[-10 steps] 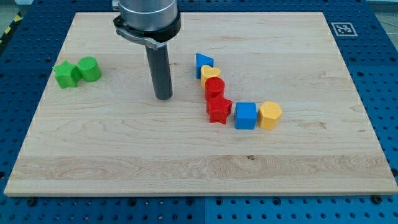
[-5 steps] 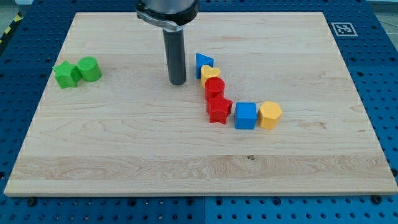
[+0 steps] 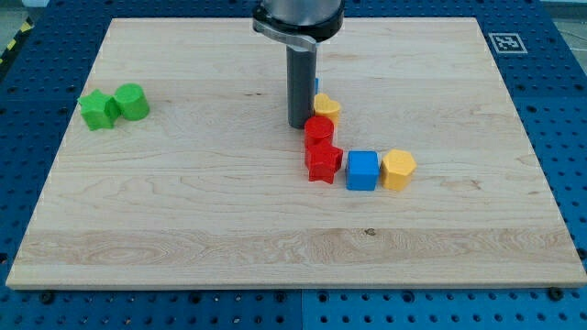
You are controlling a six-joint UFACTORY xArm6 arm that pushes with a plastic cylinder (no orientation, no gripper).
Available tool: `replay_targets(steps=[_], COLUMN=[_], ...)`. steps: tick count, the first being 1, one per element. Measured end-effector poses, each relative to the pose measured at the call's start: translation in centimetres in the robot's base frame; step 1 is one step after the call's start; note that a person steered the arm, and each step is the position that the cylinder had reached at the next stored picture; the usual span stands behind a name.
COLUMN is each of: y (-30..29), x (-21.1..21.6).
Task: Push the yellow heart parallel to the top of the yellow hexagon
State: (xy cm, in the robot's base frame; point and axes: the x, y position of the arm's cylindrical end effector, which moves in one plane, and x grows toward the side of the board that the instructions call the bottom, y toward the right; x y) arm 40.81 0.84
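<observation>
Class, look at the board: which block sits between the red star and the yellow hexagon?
In the camera view, a blue cube sits between the red star and the yellow hexagon.

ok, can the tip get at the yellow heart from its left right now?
Probably yes. My tip is already at the left edge of the yellow heart, nothing between them. The red cylinder sits just below the heart, beside the tip.

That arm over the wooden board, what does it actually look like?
It ends in a straight dark grey rod, round like a thick peg, hanging from a wider metal collar with a black band. My tip is blunt and flat. No fingers, cables or markings show.
</observation>
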Motion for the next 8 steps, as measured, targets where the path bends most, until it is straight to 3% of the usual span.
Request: replay_targets(steps=[3,5,8], y=[3.0,4.1,6.6], x=[-3.7,1.2,0.7])
